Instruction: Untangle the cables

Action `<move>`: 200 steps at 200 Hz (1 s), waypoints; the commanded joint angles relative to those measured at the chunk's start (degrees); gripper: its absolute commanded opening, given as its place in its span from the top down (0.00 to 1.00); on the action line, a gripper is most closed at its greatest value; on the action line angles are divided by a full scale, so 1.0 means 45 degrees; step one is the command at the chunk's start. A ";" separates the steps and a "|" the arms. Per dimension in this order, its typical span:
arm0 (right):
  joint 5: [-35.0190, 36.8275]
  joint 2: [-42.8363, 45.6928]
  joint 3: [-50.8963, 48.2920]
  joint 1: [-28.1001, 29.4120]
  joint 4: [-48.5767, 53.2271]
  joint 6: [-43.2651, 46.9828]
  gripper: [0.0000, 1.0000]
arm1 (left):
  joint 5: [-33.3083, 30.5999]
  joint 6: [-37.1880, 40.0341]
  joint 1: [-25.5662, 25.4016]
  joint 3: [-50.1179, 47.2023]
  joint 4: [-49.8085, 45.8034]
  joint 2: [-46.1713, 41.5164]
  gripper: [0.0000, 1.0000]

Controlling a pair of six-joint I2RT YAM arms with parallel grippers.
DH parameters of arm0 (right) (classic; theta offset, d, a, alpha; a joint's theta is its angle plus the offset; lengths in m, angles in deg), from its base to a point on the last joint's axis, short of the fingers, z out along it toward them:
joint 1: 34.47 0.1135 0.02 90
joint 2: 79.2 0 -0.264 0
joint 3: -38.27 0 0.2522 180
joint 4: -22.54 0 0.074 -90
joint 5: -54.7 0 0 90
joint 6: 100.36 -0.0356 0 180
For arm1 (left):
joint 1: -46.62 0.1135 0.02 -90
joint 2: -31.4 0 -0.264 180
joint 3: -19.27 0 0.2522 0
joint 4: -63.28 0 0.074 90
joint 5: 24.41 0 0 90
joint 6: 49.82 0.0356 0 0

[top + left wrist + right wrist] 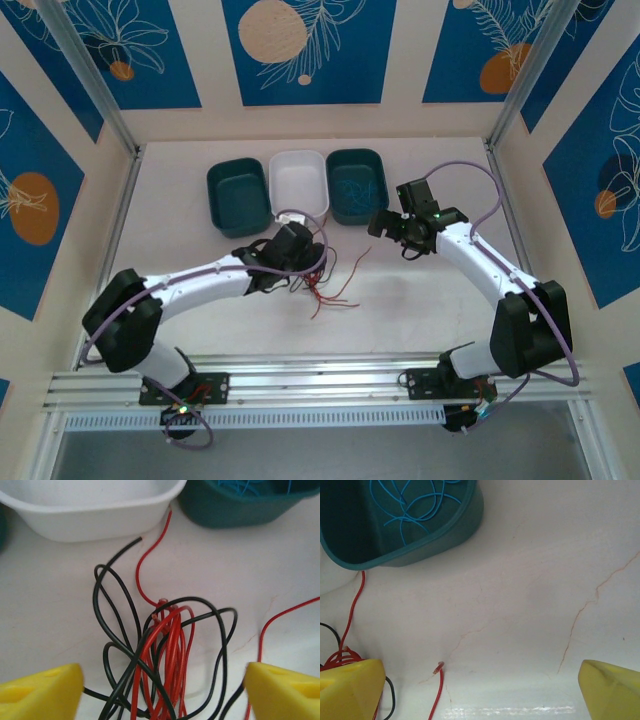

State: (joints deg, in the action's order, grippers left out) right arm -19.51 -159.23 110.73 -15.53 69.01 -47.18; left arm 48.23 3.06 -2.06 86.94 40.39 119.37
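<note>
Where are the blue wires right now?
The blue wires lie coiled in the rightmost teal bin, beside the white bin at the far side of the table.

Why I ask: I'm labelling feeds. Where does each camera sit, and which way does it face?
Top external: above and behind, looking down on the table; left arm and right arm show, bases nearest.
Left wrist: on the left arm, facing down at the tangle; left gripper open.
Right wrist: on the right arm, low over the table, teal bin ahead; right gripper open.
Shared: both wrist views catch the teal bin with blue cables and the tangle.
</note>
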 commanded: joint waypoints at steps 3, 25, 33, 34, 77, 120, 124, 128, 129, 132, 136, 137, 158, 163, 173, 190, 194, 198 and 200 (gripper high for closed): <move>-0.0091 0.0202 -0.0134 0.0123 -0.0139 -0.0368 0.01 | 0.0434 0.0000 0.0146 0.0255 -0.0372 0.0408 0.24; -0.0159 0.0099 -0.0134 0.0271 -0.0169 -0.0412 0.01 | 0.0529 -0.0168 0.0150 0.0028 -0.0246 0.0550 0.34; -0.0169 0.0041 -0.0134 0.0360 -0.0192 -0.0424 0.01 | 0.0539 -0.0263 0.0141 -0.0104 -0.0139 0.0560 0.37; -0.0169 0.0035 -0.0134 0.0370 -0.0205 -0.0428 0.01 | 0.0539 -0.0274 0.0148 -0.0134 -0.0120 0.0555 0.37; -0.0676 -0.0661 0.0036 0.1204 -0.0485 -0.0646 0.03 | 0.0220 -0.0944 0.0291 -0.1472 0.0321 -0.0016 0.61; -0.1121 -0.1685 0.0653 0.2527 -0.0080 -0.0803 0.14 | 0.0003 -0.1996 0.0406 -0.3414 0.0562 -0.1403 0.69; -0.1143 -0.1758 0.0727 0.2644 -0.0026 -0.0817 0.15 | -0.0004 -0.2098 0.0395 -0.3608 0.0596 -0.1548 0.70; -0.1143 -0.1821 0.0804 0.2792 0.0052 -0.0836 0.16 | 0.0015 -0.2208 0.0419 -0.3798 0.0644 -0.1713 0.70; -0.1145 -0.1833 0.0824 0.2827 0.0063 -0.0849 0.16 | 0.0013 -0.2223 0.0434 -0.3846 0.0653 -0.1744 0.70; -0.1146 -0.1892 0.0872 0.2918 0.0100 -0.0852 0.16 | 0.0026 -0.2315 0.0422 -0.3998 0.0694 -0.1863 0.70; -0.1161 -0.1944 0.0944 0.3034 0.0173 -0.0859 0.17 | 0.0028 -0.2445 0.0428 -0.4196 0.0752 -0.2035 0.70; -0.1163 -0.1953 0.0962 0.3055 0.0183 -0.0860 0.17 | 0.0039 -0.2469 0.0428 -0.4250 0.0775 -0.2090 0.70; -0.1347 -0.2193 0.1269 0.3528 0.0359 -0.0938 0.21 | -0.0033 -0.3045 0.0439 -0.5218 0.1093 -0.3050 0.70; -0.1394 -0.2213 0.1322 0.3615 0.0387 -0.0939 0.22 | -0.0080 -0.3144 0.0448 -0.5397 0.1172 -0.3273 0.70; -0.1455 -0.2283 0.1435 0.3781 0.0446 -0.0922 0.23 | -0.0189 -0.3266 0.0448 -0.5750 0.1279 -0.3716 0.69; -0.1695 -0.2367 0.1575 0.3986 0.0400 -0.0843 0.26 | -0.0450 -0.3352 0.0550 -0.6072 0.1258 -0.4380 0.64; -0.1771 -0.2405 0.1613 0.4039 0.0360 -0.0825 0.27 | -0.0485 -0.3333 0.0567 -0.6114 0.1229 -0.4503 0.63; -0.1864 -0.2444 0.1638 0.4069 0.0336 -0.0822 0.28 | -0.0501 -0.3303 0.0601 -0.6147 0.1214 -0.4623 0.62; -0.1906 -0.2458 0.1657 0.4086 0.0331 -0.0822 0.29 | -0.0507 -0.3301 0.0623 -0.6147 0.1194 -0.4674 0.62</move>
State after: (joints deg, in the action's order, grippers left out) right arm -25.13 -168.83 116.22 1.89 69.29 -50.94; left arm 48.25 -9.94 -0.55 60.51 44.45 101.53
